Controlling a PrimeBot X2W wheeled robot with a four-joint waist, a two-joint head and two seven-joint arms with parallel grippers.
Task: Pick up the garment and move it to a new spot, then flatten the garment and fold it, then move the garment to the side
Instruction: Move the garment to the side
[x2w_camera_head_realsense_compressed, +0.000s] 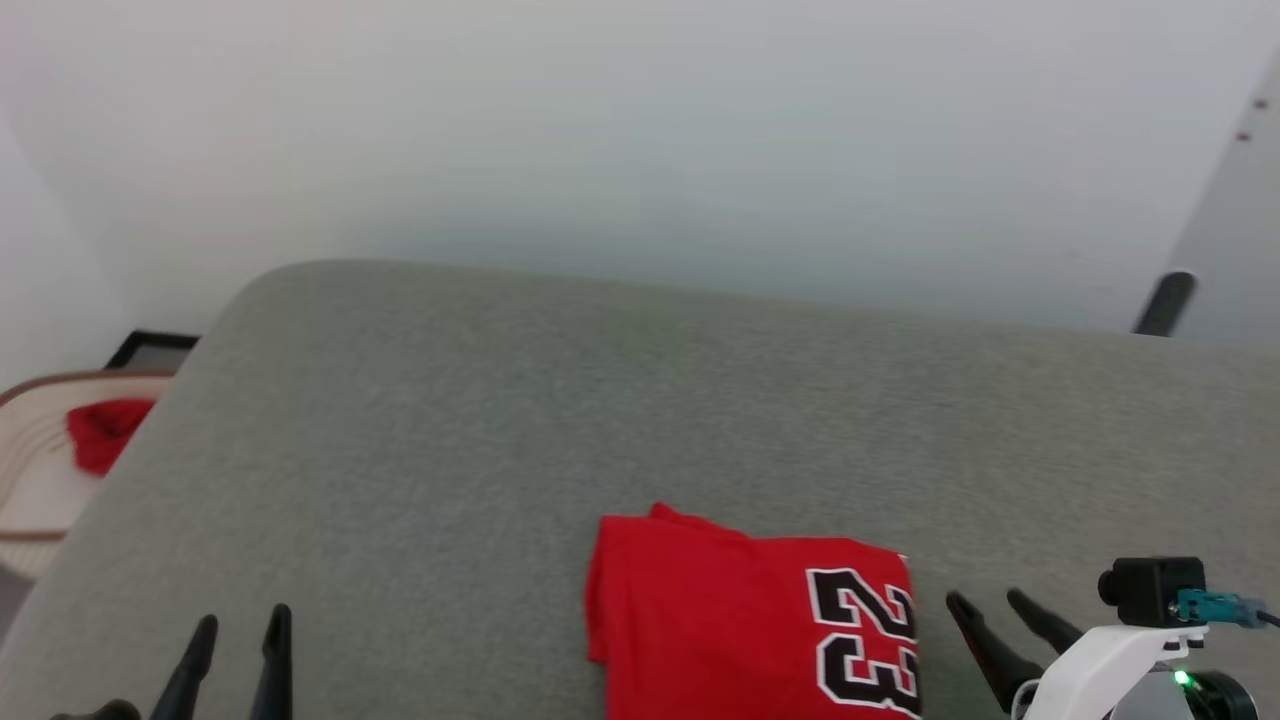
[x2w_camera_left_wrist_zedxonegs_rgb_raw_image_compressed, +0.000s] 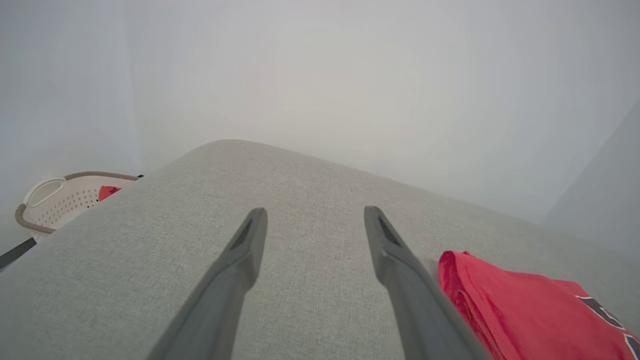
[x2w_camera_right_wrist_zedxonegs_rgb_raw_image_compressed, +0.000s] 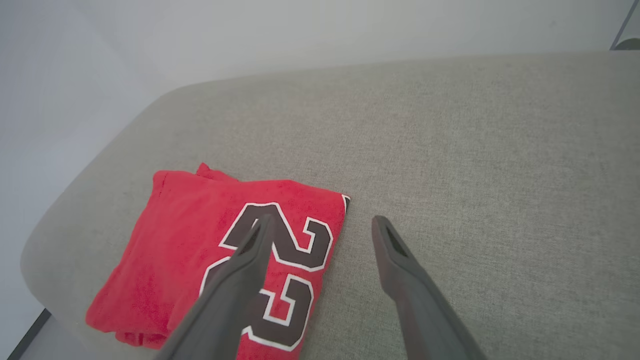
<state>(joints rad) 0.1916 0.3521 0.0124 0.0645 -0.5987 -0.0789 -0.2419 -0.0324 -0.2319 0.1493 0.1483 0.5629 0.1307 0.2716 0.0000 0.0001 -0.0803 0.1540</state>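
Head view, folded garment (x2w_camera_head_realsense_compressed: 720, 620) at near edge of upholstered surface (x2w_camera_head_realsense_compressed: 500, 400), left end effector (x2w_camera_head_realsense_compressed: 245, 620) well apart, right end effector (x2w_camera_head_realsense_compressed: 985, 597) just beside it, both wide and empty, left wrist view, garment (x2w_camera_left_wrist_zedxonegs_rgb_raw_image_compressed: 525, 310) lower right, right wrist view, one finger (x2w_camera_right_wrist_zedxonegs_rgb_raw_image_compressed: 235, 290) overlapping its numeral.

Wide grey cushion (x2w_camera_head_realsense_compressed: 400, 450) lies open left of the folded garment (x2w_camera_head_realsense_compressed: 700, 620).

Grey fabric cushion (x2w_camera_head_realsense_compressed: 500, 400) — beside it a pale basket (x2w_camera_left_wrist_zedxonegs_rgb_raw_image_compressed: 62, 202) (red cloth (x2w_camera_head_realsense_compressed: 105, 432) inside).
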